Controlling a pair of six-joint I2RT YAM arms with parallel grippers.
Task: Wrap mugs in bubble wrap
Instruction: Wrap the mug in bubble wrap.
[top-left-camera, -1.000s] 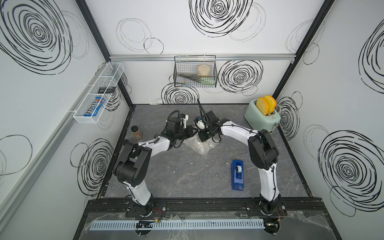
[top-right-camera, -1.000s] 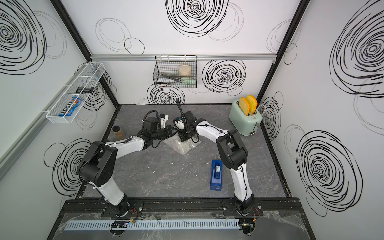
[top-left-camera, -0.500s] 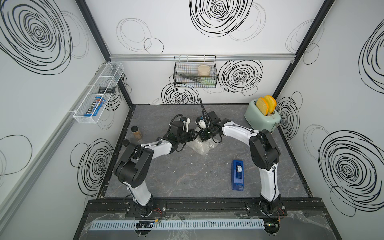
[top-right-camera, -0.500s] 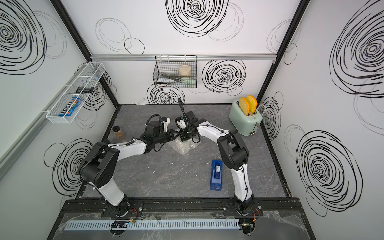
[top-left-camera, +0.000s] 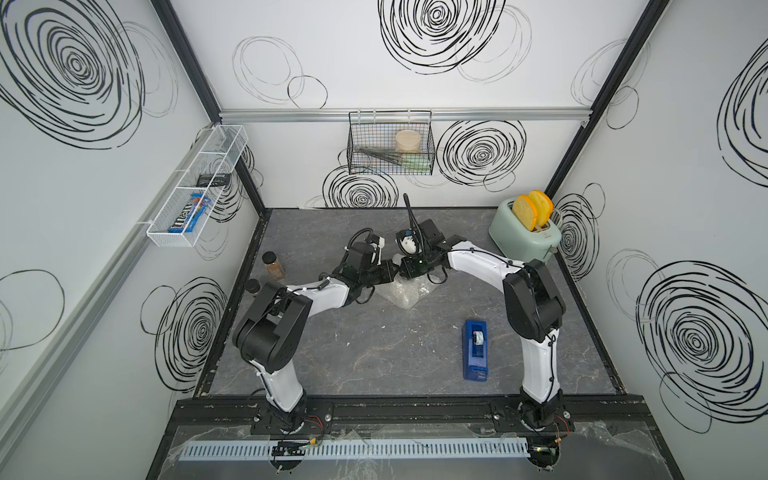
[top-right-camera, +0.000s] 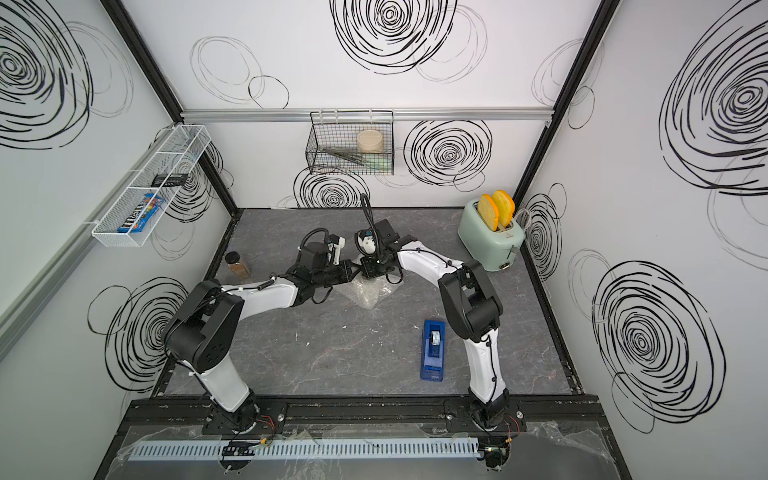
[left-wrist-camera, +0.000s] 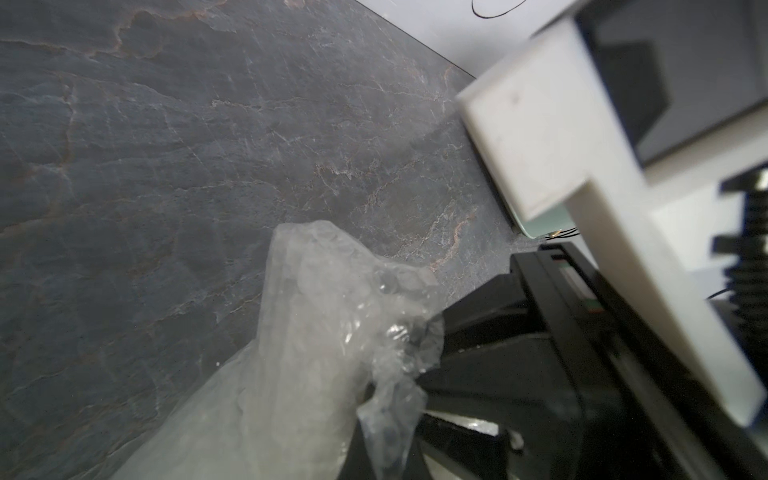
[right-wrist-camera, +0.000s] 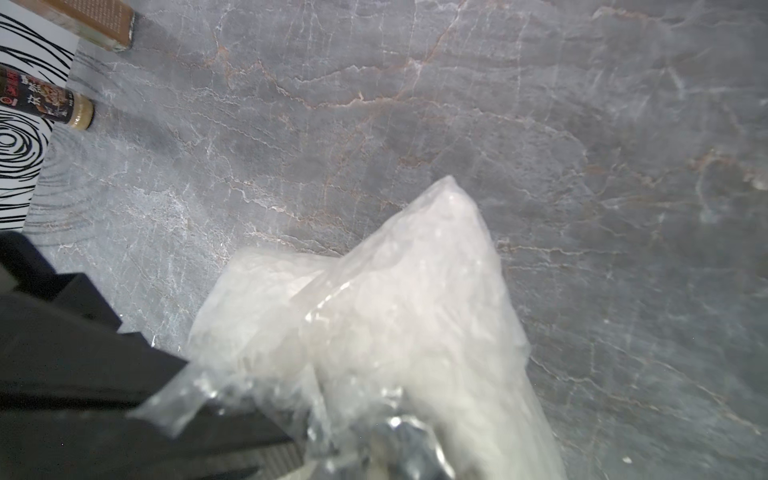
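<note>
The bubble wrap (top-left-camera: 405, 293) is a crumpled clear sheet bunched into a peak on the grey table (top-left-camera: 374, 353), mid-back in both top views. Both grippers meet tip to tip just above it. My left gripper (top-left-camera: 395, 272) is shut, and a twisted edge of the wrap (left-wrist-camera: 386, 415) runs into its jaws. My right gripper (top-left-camera: 410, 269) faces it. The wrap (right-wrist-camera: 415, 332) covers its jaws, so their state is hidden. The mug is hidden; only a pale bulk shows through the wrap in both wrist views.
A blue tape dispenser (top-left-camera: 475, 349) lies front right. A mint toaster (top-left-camera: 524, 239) stands at the back right corner. Two spice jars (top-left-camera: 273, 266) stand along the left edge. A wire basket (top-left-camera: 390, 145) and a white shelf (top-left-camera: 195, 187) hang on the walls.
My left gripper has moved right until it meets the right gripper over the wrap. The wrap has been gathered into a tighter bunch under them.
</note>
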